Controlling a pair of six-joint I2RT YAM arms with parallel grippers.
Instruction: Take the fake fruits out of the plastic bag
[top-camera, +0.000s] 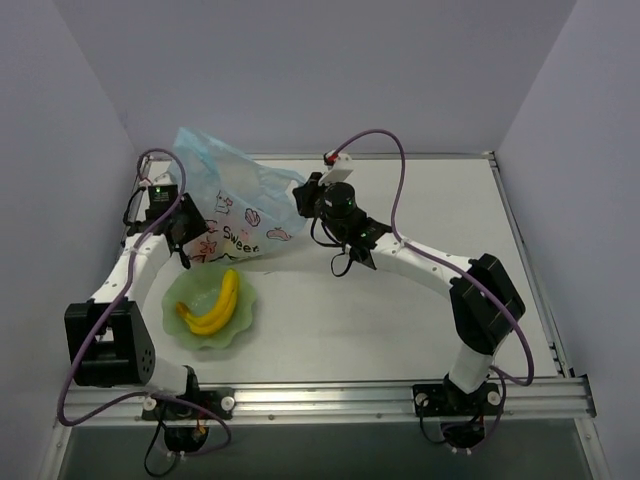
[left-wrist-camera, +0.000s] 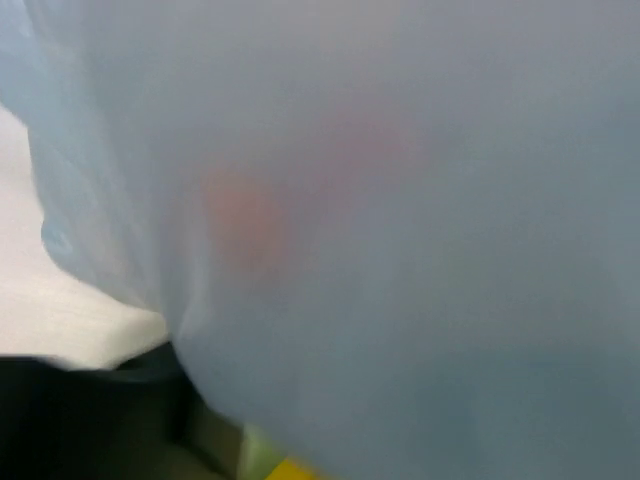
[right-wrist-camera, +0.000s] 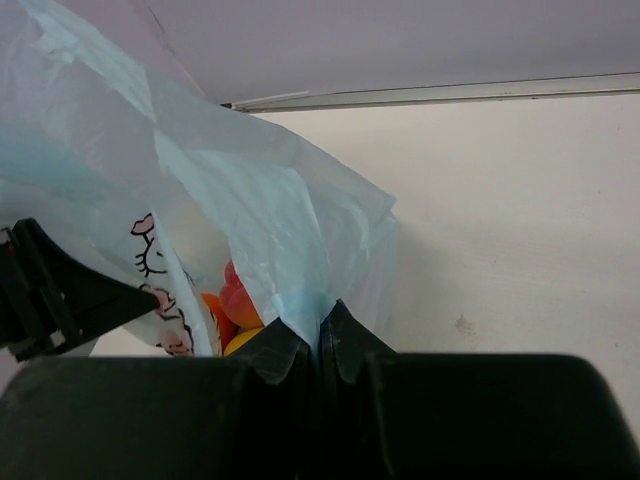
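Plastic bag (top-camera: 235, 200) stands bunched up at the far left of the table (top-camera: 400, 320), just behind the bowl (top-camera: 245, 325). It is light blue, with cartoon prints and "Sweet" lettering on its near face.

Right gripper (top-camera: 300, 200): positioned at the right edge of the bag. In the right wrist view its fingers (right-wrist-camera: 345, 345) are pressed together on a fold of the bag film, with no gap visible between them.

Left gripper (top-camera: 190, 235): positioned against the left side of the bag. Its wrist view is filled by blurred blue film, so I cannot tell how far its fingers are apart.

Contents: red, orange and yellow fruits (right-wrist-camera: 235, 300) show through the bag film.

Banana bunch (top-camera: 215, 305): lies in the bowl, outside the bag.
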